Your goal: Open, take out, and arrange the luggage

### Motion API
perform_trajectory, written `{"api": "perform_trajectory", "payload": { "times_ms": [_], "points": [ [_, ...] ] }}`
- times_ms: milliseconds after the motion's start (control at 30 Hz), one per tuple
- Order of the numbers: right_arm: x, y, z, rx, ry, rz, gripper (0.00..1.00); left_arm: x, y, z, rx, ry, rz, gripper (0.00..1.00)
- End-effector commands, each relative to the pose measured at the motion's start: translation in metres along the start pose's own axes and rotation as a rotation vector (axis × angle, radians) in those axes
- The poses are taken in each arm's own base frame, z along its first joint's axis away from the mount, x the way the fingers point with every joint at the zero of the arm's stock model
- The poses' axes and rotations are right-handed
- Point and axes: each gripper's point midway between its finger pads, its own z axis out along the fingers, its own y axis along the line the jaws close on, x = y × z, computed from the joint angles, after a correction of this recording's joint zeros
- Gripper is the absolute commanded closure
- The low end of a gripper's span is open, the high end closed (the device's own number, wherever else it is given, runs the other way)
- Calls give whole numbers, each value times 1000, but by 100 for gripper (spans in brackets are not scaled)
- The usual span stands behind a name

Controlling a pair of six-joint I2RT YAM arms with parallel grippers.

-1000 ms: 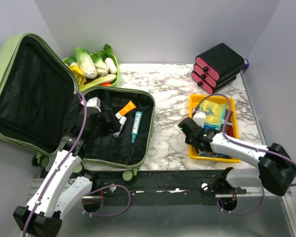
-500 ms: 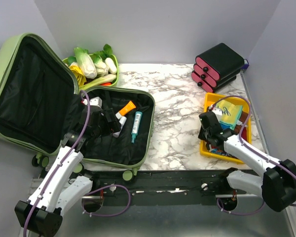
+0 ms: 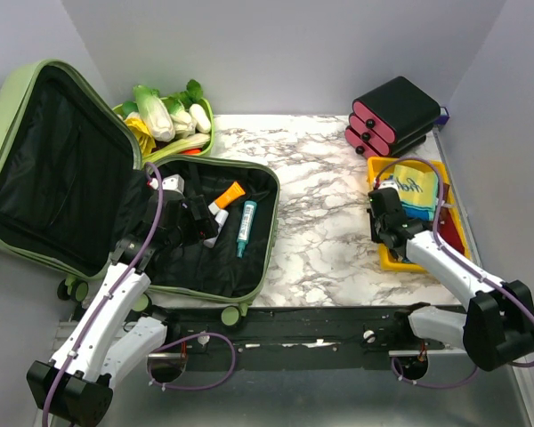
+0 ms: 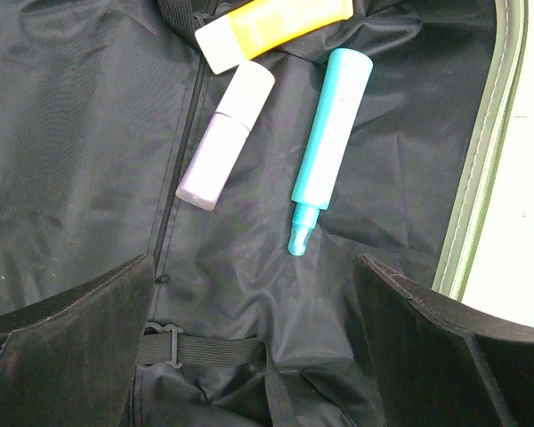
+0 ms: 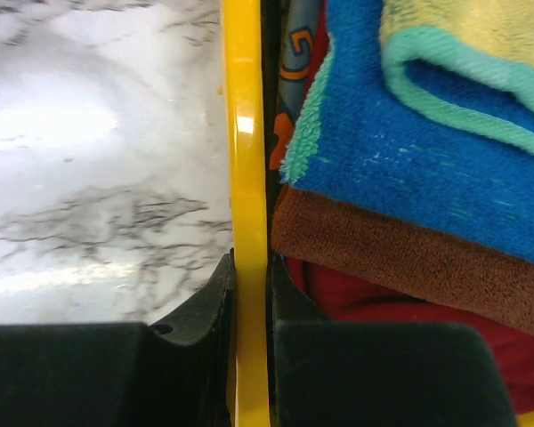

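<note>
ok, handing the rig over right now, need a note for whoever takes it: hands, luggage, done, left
Left hand: open, hovering inside the pale sage-green hard-shell suitcase, above its contents.
Right hand: shut on the side wall of the shallow yellow plastic tray holding folded towels.
Done: suitcase is open, lid back.
Left: take out and arrange the orange tube with a white cap, pale lilac tube and teal tube lying in its lower half.

Orange tube (image 4: 276, 25), tail end beyond the frame edge
</note>
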Motion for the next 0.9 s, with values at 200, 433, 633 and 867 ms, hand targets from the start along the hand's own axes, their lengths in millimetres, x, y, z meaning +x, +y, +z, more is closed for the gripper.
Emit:
{"api": "perform_trajectory", "payload": {
  "times_ms": [200,433,633,867],
  "points": [
    [-27,-73,8,209,-112,36,97,-8,2,-4,-22,-29,3,1],
    [-21,-91,2,272,-94,1,99,-14,2,-6,-29,-40,8,1],
    [-41,-105,-30,294,-257,87,99,-21,0,-7,-35,-45,24,1],
    [-27,-105,-17,285,-205,68,99,-33,-9,-3,-21,-45,51,1]
  ]
}}
